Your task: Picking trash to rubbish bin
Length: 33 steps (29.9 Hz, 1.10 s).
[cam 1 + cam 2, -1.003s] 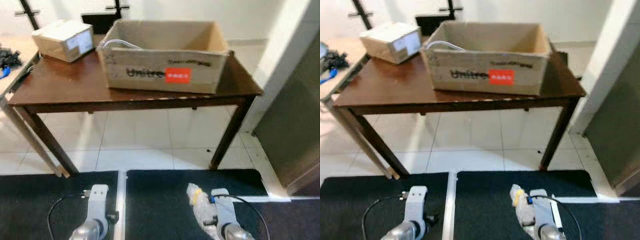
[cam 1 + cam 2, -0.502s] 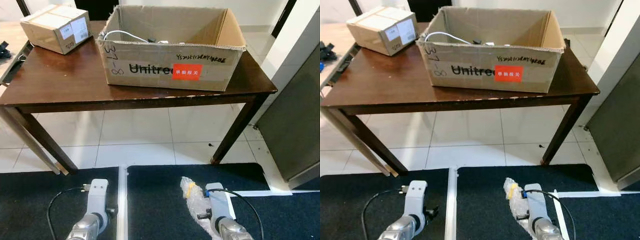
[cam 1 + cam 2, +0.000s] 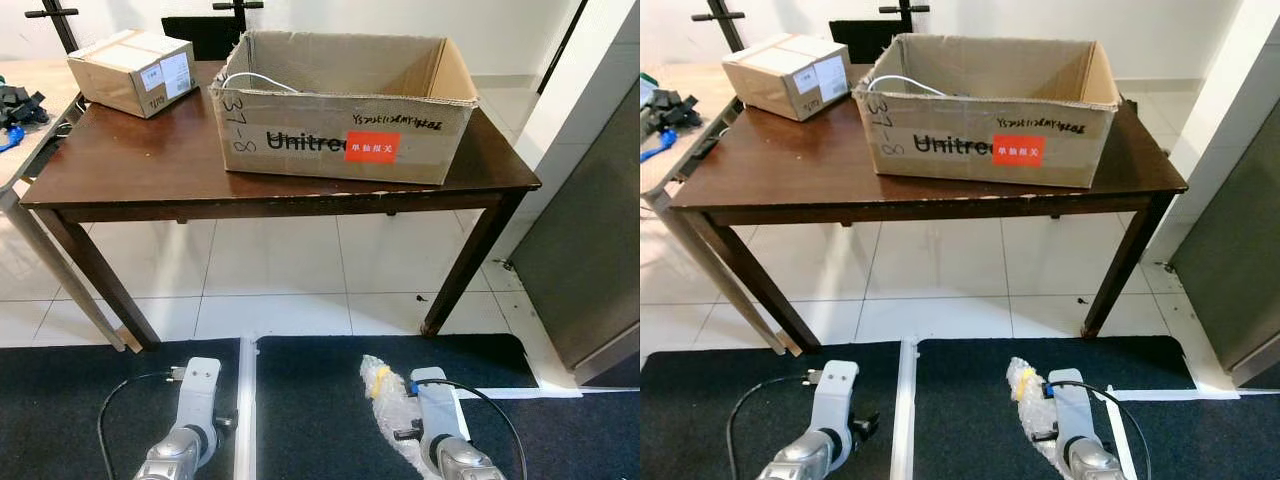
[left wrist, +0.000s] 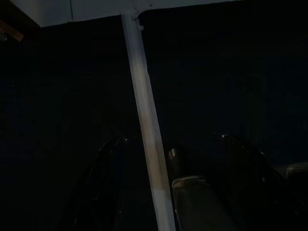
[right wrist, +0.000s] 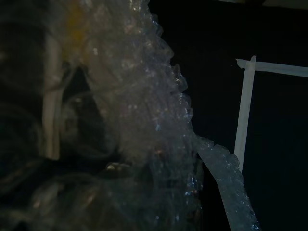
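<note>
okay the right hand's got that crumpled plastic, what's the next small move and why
Probably keep the right hand low with the crumpled plastic wrap and look for the rubbish bin. The wrap sits low over the black mat, and no rubbish bin is in view yet.

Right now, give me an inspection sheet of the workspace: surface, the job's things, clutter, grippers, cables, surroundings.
Surface: dark wooden table ahead on white tiles; black mats at the robot's feet.
Job's things: crumpled clear plastic wrap with a yellow spot, held at the right gripper; no rubbish bin seen.
Clutter: large open cardboard box marked Unitree with a red label; small sealed carton at the table's far left corner.
Grippers: right gripper low over the mat, shut on the wrap; left gripper hangs idle.
Cables: white cable inside the large box; black leads along both wrists.
Surroundings: grey panel at right, white wall behind.
</note>
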{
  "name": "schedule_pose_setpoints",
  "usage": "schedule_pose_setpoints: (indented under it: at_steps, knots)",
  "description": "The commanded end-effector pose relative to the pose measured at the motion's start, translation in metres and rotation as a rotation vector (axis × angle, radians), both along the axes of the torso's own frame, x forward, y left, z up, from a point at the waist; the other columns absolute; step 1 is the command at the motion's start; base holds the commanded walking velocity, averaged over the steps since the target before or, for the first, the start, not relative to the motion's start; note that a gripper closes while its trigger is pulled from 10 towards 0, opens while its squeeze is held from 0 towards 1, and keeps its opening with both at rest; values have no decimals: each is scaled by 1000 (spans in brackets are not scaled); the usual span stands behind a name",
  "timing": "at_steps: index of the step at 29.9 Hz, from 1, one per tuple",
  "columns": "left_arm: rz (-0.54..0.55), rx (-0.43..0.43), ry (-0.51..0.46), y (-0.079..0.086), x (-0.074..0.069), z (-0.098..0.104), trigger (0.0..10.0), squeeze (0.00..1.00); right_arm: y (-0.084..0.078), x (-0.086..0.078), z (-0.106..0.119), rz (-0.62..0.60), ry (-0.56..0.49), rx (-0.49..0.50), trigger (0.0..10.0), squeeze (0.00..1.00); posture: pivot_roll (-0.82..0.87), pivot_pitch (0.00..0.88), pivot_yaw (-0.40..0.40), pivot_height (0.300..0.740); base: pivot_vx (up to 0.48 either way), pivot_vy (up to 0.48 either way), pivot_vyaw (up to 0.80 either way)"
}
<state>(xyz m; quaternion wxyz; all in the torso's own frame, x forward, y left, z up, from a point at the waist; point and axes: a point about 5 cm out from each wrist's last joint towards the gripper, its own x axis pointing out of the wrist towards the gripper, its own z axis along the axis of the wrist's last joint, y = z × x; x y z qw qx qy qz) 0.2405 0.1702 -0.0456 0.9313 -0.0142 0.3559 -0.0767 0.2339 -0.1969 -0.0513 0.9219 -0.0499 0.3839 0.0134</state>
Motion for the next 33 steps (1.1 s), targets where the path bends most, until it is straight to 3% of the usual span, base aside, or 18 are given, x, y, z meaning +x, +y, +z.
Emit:
schedule_pose_setpoints:
  at_steps: [1, 13, 33]
  knots:
    - [8, -5, 37, 1, -8, -6, 10000, 0, 1, -7, -5, -6, 31, 5, 10000, 0, -63, 138, 32, 740, 0, 0, 0]
    - [8, -15, 42, 1, -8, -6, 10000, 0, 1, -8, -6, -7, 32, 4, 10000, 0, -67, 138, 35, 740, 149, 0, 0]
    - [3, -19, 32, 3, -6, -4, 10000, 0, 3, -7, -5, -8, 28, 6, 10000, 0, -67, 119, 40, 740, 345, 0, 0]
